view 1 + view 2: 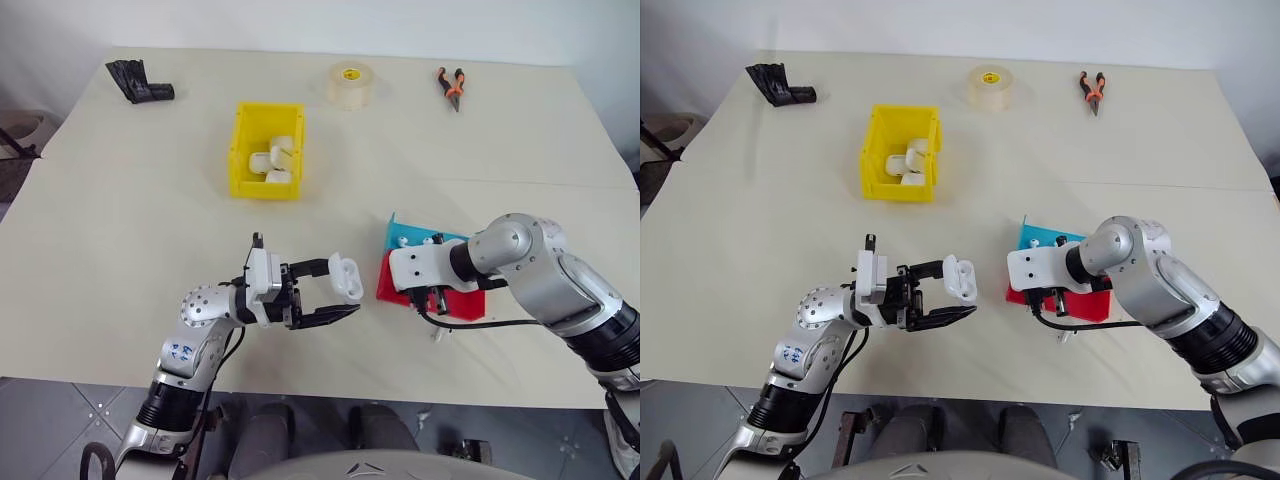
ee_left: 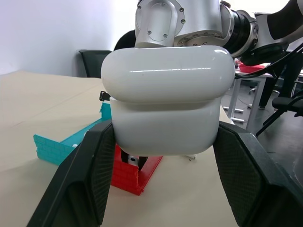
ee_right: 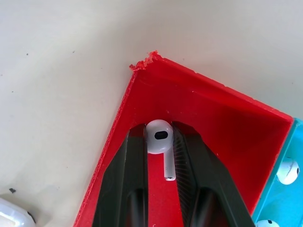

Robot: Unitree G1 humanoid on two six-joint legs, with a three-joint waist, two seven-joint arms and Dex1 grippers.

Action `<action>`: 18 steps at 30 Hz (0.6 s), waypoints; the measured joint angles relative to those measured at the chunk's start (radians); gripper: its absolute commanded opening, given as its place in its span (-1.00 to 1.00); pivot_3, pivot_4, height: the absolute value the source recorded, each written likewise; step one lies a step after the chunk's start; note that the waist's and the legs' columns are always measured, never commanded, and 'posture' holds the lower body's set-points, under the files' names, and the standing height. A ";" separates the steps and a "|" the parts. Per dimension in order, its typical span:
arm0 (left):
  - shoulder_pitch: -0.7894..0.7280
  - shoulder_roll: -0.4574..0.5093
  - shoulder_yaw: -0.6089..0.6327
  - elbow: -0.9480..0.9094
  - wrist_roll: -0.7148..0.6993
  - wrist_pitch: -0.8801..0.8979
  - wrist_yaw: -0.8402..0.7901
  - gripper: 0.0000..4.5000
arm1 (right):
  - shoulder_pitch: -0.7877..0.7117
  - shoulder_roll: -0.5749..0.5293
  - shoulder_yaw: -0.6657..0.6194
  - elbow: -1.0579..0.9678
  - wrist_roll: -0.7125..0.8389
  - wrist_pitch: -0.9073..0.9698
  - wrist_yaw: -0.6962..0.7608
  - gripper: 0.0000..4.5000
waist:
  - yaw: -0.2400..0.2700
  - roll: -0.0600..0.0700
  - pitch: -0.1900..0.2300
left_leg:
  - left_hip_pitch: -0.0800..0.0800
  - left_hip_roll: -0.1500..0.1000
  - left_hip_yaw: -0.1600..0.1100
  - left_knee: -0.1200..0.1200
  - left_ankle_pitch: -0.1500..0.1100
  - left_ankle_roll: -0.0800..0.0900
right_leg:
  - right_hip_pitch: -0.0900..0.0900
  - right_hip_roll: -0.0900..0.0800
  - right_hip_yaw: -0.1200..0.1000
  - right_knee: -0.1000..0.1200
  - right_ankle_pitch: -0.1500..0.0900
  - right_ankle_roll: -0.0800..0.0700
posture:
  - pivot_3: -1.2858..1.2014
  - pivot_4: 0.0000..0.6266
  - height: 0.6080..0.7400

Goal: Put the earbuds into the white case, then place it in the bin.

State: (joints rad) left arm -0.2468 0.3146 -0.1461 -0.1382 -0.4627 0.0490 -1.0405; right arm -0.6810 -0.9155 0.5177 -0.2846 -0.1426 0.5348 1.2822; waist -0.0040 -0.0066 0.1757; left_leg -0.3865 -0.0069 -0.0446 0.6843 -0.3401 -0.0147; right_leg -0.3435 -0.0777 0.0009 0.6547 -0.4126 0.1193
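Item: left end effector (image 1: 335, 296). Near-left of the tabletop (image 1: 120, 220), pointing right, raised above the surface. Its fingers are pinching the white case (image 1: 346, 277) from both sides; in the eye views the lid looks open.

Item: right end effector (image 3: 160, 156). Near-right, angled down into the red tray (image 3: 227, 137). Its two fingers are pressed against an earbud (image 3: 159, 139), head up and stem lying between them, just above or on the tray floor; I cannot tell whether it is lifted clear.

Item: blue tray (image 1: 405, 234). Touching the red tray on its far side; two more small white earbuds (image 3: 287, 171) lie in it.

Item: the bin (image 1: 241, 150). Yellow, far-left of centre, well apart from both arms; several white cases already sit inside.

Item: other stock. Tape roll (image 1: 351, 84), pliers (image 1: 451, 86) and a black object (image 1: 139, 80) along the far edge.

Step in hand, as judged: the first stage, collecting an earbud from the red tray while the case is held ready. No earbud is seen in the case.

Next move calls for: a firm hold on the small glossy earbud, a lift clear of the tray wall, then carrying it left to the case, whose lid is open to receive it stem-first. Binning comes later.
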 measured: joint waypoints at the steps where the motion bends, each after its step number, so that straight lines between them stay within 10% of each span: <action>1: 0.000 0.000 0.000 0.000 0.000 0.000 0.000 0.22 | 0.002 0.002 -0.003 -0.001 -0.001 0.004 -0.001 -0.83 | -0.001 0.000 0.000 | 0.000 0.000 0.000 0.000 0.000 0.000 | 0.000 0.000 0.000 0.000 0.000 0.000 | 0.03 -0.52 1.00; 9: -0.001 0.007 -0.002 0.000 -0.001 0.003 -0.013 0.22 | 0.042 0.003 -0.053 -0.021 0.012 0.053 -0.009 -0.83 | 0.001 0.000 0.000 | 0.000 0.000 0.000 0.000 0.000 0.000 | 0.000 0.000 0.000 0.000 0.000 0.000 | 0.03 -0.52 1.00; 18: -0.049 0.043 0.003 0.043 -0.024 0.033 -0.112 0.22 | 0.158 0.042 -0.421 -0.118 0.314 0.194 -0.034 -0.83 | 0.003 0.000 0.000 | -0.001 0.000 -0.001 0.000 0.000 0.000 | 0.001 0.000 -0.001 0.000 0.000 0.000 | 0.03 -0.52 1.00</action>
State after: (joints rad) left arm -0.2954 0.3576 -0.1429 -0.0950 -0.4868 0.0824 -1.1520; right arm -0.5232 -0.8740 0.0964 -0.4022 0.1716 0.7289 1.2485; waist -0.0007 -0.0067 0.1758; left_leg -0.3870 -0.0070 -0.0456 0.6839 -0.3398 -0.0148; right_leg -0.3423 -0.0776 -0.0005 0.6547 -0.4126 0.1193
